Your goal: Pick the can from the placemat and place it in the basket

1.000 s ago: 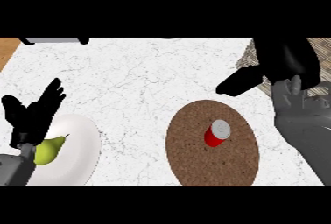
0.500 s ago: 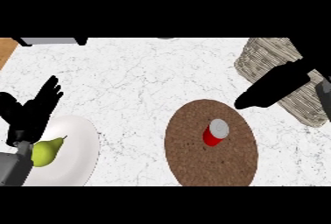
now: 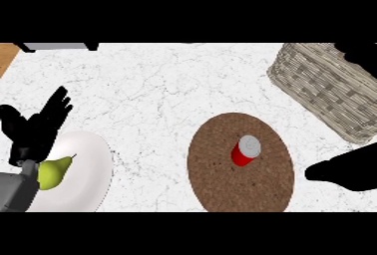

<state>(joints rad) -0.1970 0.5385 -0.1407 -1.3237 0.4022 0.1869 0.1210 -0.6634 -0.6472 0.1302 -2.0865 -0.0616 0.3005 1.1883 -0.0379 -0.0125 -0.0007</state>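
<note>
The red can sits on the round placemat near the counter's front edge. The right hand has dropped from beside the far-right basket to the placemat's right edge; whether it is open or closed cannot be told. The left hand rests at the left edge, fingers straight.

The white marble-veined counter top carries three things: a round brown woven placemat right of centre, a grey wicker basket at the far right (partly cut by the edge), and a white round plate at the left.
</note>
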